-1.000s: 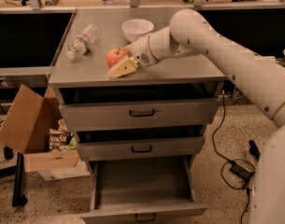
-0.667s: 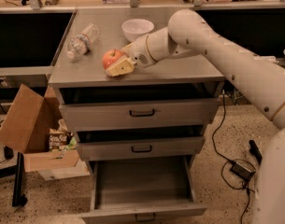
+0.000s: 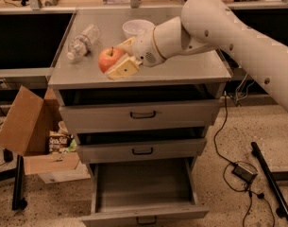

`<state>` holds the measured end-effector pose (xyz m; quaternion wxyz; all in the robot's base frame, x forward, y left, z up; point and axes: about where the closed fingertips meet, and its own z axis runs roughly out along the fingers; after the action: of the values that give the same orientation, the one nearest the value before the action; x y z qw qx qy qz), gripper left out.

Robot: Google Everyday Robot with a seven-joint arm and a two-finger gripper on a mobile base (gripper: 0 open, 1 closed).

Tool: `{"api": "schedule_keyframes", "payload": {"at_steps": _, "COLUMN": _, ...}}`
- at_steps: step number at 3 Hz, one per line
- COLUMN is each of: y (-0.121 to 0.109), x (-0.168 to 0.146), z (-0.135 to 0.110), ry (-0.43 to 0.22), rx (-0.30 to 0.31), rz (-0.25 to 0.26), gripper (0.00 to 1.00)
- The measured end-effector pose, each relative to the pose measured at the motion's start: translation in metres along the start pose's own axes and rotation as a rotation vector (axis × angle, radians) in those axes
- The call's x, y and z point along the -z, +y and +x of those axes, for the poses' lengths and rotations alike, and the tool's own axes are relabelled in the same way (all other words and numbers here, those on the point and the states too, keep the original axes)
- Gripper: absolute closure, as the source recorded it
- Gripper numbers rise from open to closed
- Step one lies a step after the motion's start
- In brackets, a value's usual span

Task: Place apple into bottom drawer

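The red-orange apple is at the front left of the grey cabinet top. My gripper reaches in from the right and is shut on the apple, with one yellowish finger in front of it and the other behind it. The apple sits at or just above the cabinet top near its front edge. The bottom drawer is pulled wide open below and its grey interior holds nothing.
A clear plastic bottle lies to the apple's left rear. A white bowl stands behind the gripper. The two upper drawers are slightly ajar. A cardboard box stands on the floor at left. Cables and a power brick lie at right.
My gripper and the apple have shifted a little to the left and toward the front edge of the cabinet top. The drawers have not moved.
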<state>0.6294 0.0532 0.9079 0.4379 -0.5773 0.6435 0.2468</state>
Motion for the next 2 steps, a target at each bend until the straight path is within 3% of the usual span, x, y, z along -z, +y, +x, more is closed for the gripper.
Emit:
{"api": "schedule_keyframes", "payload": {"at_steps": 1, "y": 0.002, "x": 0.0, "z": 0.005, "ry": 0.018, "rx": -0.002, "rz": -0.001, "gripper": 1.0}}
{"api": "schedule_keyframes", "payload": {"at_steps": 2, "y": 0.015, "x": 0.004, "z": 0.038, "ry": 0.137, "rx": -0.012, "rz": -0.005, "gripper": 1.0}}
